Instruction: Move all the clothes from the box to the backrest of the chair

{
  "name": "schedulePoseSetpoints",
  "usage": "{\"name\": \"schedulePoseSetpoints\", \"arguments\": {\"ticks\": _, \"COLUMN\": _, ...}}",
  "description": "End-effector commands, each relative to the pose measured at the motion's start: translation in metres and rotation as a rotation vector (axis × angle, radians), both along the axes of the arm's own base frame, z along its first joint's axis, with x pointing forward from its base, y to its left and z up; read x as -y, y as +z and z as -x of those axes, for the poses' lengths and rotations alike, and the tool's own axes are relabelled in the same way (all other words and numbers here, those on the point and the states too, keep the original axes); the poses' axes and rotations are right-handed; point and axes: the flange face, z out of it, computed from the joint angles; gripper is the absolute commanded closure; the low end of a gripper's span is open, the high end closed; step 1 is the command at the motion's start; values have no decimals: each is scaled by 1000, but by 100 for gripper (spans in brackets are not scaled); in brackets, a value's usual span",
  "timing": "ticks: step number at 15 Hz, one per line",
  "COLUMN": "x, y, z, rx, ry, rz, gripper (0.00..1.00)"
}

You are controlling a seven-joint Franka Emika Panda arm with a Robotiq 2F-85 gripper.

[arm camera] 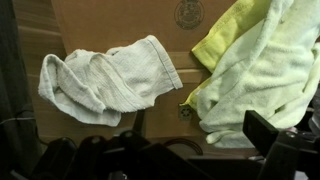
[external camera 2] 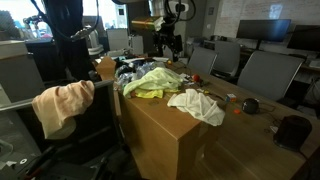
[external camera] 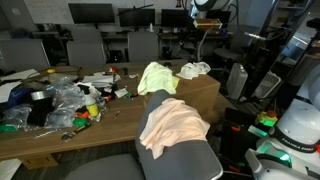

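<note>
Peach-orange soft fabric garment (external camera: 172, 125) draped over large grey padded chair (external camera: 196, 160) backrest, well apart from gripper (external camera 2: 168, 45), jaws spread wide and empty; cream-white garment (arm camera: 100, 80) and pale yellow-green garment (arm camera: 262, 70) left beneath jaws on brown cardboard box (external camera: 202, 97).

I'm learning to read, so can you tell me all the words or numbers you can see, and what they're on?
No text can be quoted; nothing here is readable.
On the cardboard box, wrist view, a round printed stamp: too blurred to read.
On the table, in an exterior view, the packets and bags: any labels are too small to read.
</note>
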Motion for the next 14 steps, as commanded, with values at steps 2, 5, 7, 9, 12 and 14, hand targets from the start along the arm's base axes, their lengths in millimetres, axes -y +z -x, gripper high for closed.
{"name": "schedulePoseSetpoints", "arguments": {"ticks": 2, "x": 36, "y": -22, "z": -24, "rx": 28, "ry": -204, "rz": -152, "gripper": 0}}
{"name": "schedulePoseSetpoints", "arguments": {"ticks": 5, "x": 59, "y": -52, "z": -30, "rx": 23, "ry": -322, "rz": -256, "gripper": 0}}
{"name": "schedulePoseSetpoints", "arguments": {"ticks": 7, "x": 74, "y": -73, "z": -30, "rx": 8, "ry": -387, "rz": -294, "gripper": 0}}
{"name": "schedulePoseSetpoints", "arguments": {"ticks": 9, "x": 91, "y": -92, "z": -29, "rx": -9, "ry": -451, "rz": -307, "gripper": 0}}
{"name": "schedulePoseSetpoints", "arguments": {"ticks": 12, "x": 115, "y": -111, "z": -28, "rx": -25, "ry": -547, "rz": -288, "gripper": 0}}
{"name": "schedulePoseSetpoints", "arguments": {"ticks": 14, "x": 128, "y": -120, "z": -29, "rx": -32, "ry": -602, "rz": -271, "gripper": 0}}
